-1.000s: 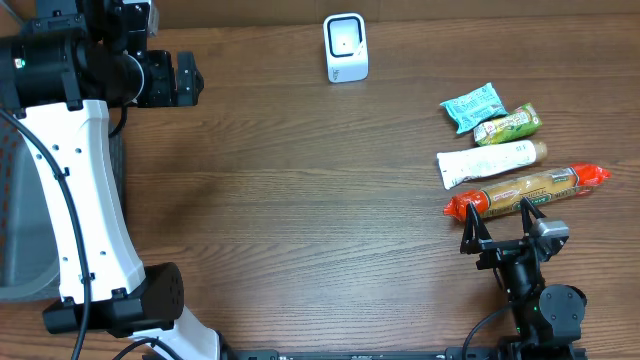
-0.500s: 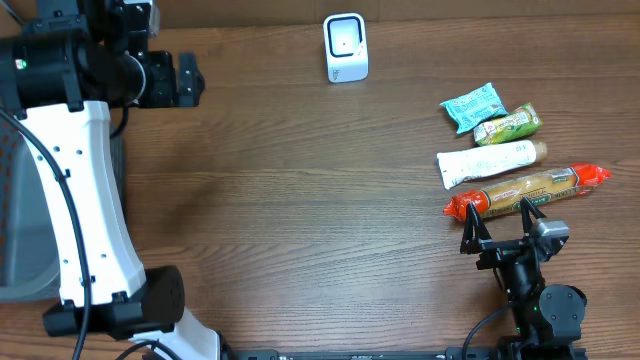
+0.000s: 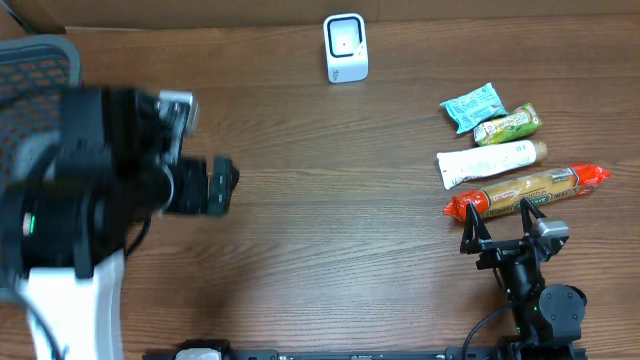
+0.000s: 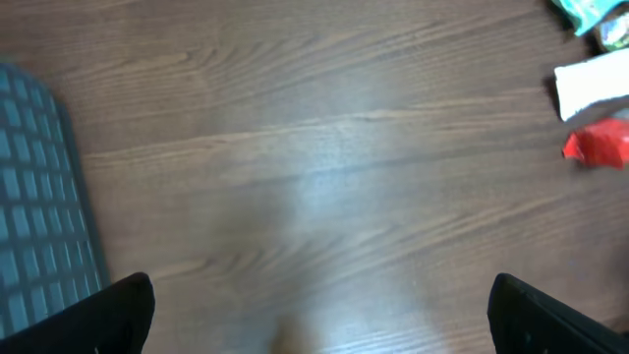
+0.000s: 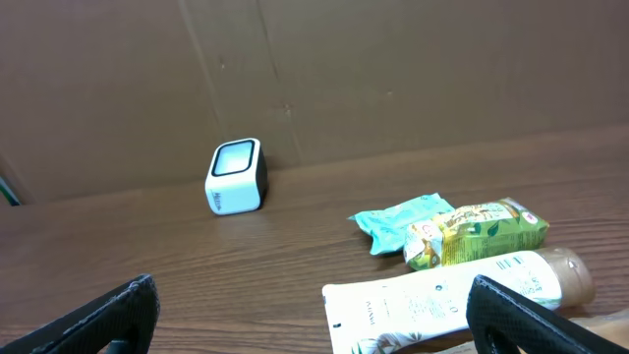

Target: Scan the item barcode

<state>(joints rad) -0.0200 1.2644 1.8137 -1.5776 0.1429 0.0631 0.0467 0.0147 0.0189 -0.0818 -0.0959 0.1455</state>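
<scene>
- Left gripper (image 3: 230, 186) hangs spread wide and empty over the brown wooden table (image 3: 330, 210), its arm blurred in my overhead view.
- Right gripper (image 3: 500, 228), likewise wide apart and holding nothing, sits just beside the long tan pack with red ends (image 3: 527, 190).
- Beyond that pack lie a white squeeze tube (image 3: 490, 162), a green snack wrapper (image 3: 508, 125) and a teal foil pouch (image 3: 471, 106), close together at the table's right; I cannot read their print.
- Small white cube scanner (image 3: 346, 47) stands upright at the far edge, well apart from the packs.
- Grey mesh basket (image 3: 35, 70) fills the far left corner.
</scene>
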